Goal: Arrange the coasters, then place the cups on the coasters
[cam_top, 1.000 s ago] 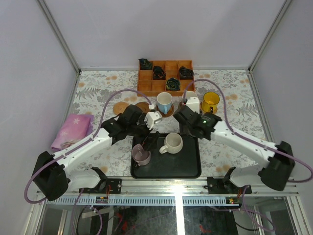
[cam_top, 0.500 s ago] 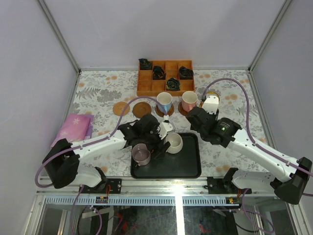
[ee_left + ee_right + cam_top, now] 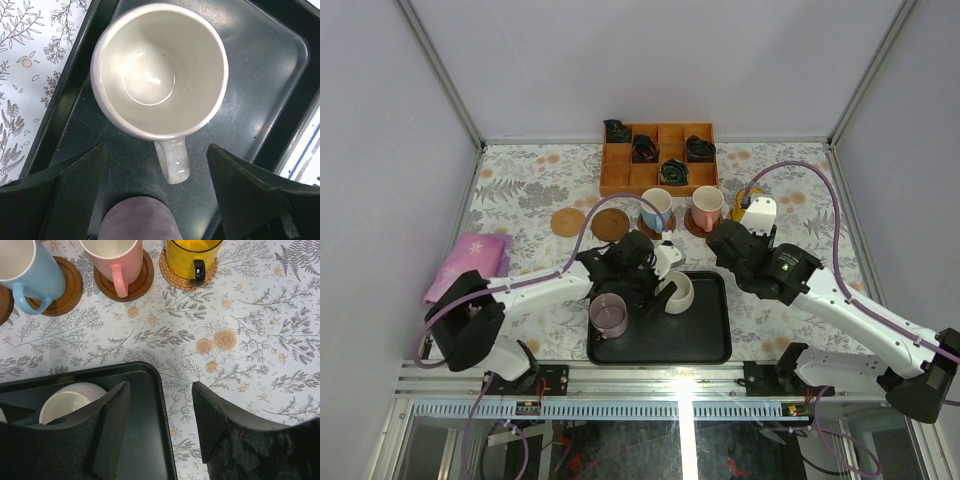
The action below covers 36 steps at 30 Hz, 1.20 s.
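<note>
The white cup [image 3: 160, 75] stands in the black tray [image 3: 270, 65], handle toward me. My left gripper [image 3: 157, 170] is open, its fingers [image 3: 75, 180] either side of the handle without touching it. The mauve cup [image 3: 137, 220] sits just below. From above, the left gripper [image 3: 655, 288] hovers over the white cup [image 3: 677, 292] beside the mauve cup [image 3: 608, 315]. My right gripper [image 3: 160, 410] is open and empty over the tray's far right corner [image 3: 155, 385]. The light blue cup [image 3: 27, 270] and pink cup [image 3: 112, 257] stand on dark coasters [image 3: 70, 285]; the yellow cup [image 3: 192, 252] stands on a woven coaster [image 3: 172, 275].
A tan coaster [image 3: 568, 222] and a dark brown coaster [image 3: 611, 224] lie bare left of the blue cup. An orange wooden box [image 3: 658, 158] with dark bundles stands at the back. A pink cloth [image 3: 470, 265] lies at the left.
My left gripper moved right from the mauve cup to the white cup's handle, and its jaws have narrowed. My right gripper backed away from the pink cup, which now stands on its coaster.
</note>
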Each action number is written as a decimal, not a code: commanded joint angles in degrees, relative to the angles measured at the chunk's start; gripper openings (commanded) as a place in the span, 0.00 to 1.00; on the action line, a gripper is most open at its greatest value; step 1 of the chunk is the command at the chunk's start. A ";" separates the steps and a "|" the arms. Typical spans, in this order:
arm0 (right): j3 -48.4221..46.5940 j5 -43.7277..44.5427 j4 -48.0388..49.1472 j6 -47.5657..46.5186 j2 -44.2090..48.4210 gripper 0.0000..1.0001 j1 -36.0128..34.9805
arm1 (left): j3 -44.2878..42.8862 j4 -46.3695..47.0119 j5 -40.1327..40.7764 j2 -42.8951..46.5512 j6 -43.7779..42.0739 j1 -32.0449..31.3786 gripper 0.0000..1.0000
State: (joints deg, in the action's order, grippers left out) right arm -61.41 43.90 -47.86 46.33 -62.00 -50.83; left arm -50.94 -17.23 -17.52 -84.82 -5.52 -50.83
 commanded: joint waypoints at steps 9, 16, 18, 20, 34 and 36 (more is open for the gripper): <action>0.21 3.65 0.28 0.09 0.35 0.61 0.43 | -2.48 4.37 2.91 -3.81 1.95 -1.19 0.75; 0.40 3.02 0.42 -0.08 -0.20 0.62 0.38 | -2.09 4.66 4.27 -4.51 2.35 -1.31 0.70; 0.34 2.94 0.48 -0.02 -0.44 0.62 0.45 | -1.91 4.58 4.53 -4.48 2.24 -1.30 0.70; 0.37 2.71 0.56 -0.01 -0.61 0.62 0.40 | -1.67 4.58 4.56 -4.48 2.11 -1.40 0.70; -0.20 1.55 1.33 -0.71 -3.40 0.62 0.38 | 0.11 4.32 3.75 -4.22 2.46 -1.66 0.27; -0.43 1.54 1.22 -0.89 -3.64 0.62 0.38 | 0.28 4.31 3.48 -3.98 2.45 -1.72 0.11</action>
State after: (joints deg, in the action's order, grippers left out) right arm -60.84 44.27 -47.57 45.63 -65.34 -50.81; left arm -51.46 -15.73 -14.00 -89.08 -3.16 -52.10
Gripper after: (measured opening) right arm 0.623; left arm 0.234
